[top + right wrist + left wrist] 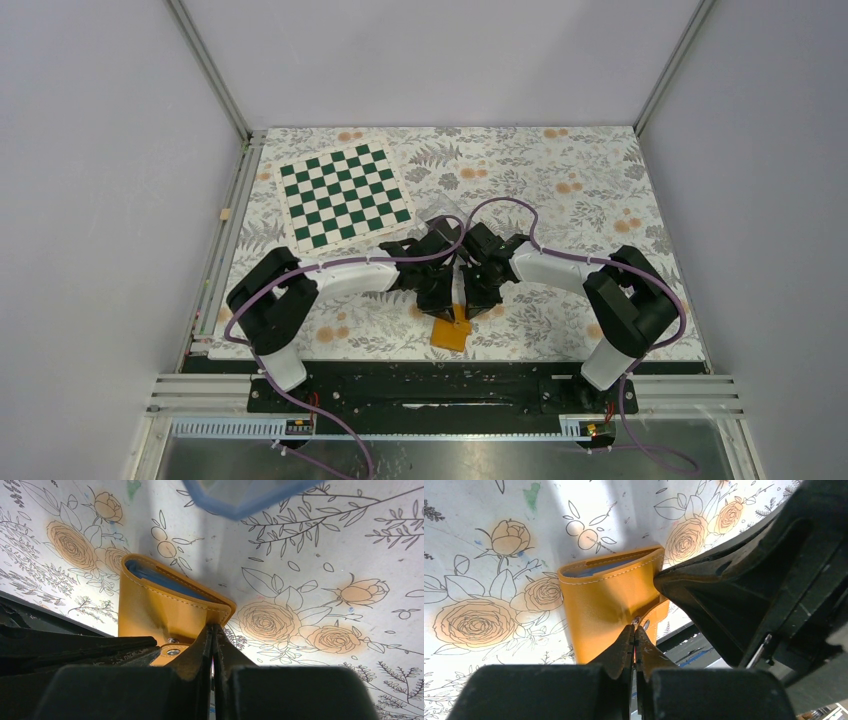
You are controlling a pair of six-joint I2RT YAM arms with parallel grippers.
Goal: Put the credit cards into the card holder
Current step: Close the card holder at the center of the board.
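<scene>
The orange card holder (452, 331) lies near the table's front edge, partly folded open, with its light blue pockets showing at the top. My left gripper (438, 297) is shut on its edge by the snap button, as the left wrist view shows (635, 625) against the orange leather (599, 605). My right gripper (478, 299) is shut at the holder's back right corner; the holder (150, 612) and its snap tab (173, 652) lie to the left of the fingers. The two grippers almost touch. No black credit cards are in view.
A green and white chessboard (345, 195) lies at the back left. A clear plastic box (447, 209) sits just behind the grippers; its bluish edge shows in the right wrist view (240, 500). The black front rail (430, 385) runs close under the holder.
</scene>
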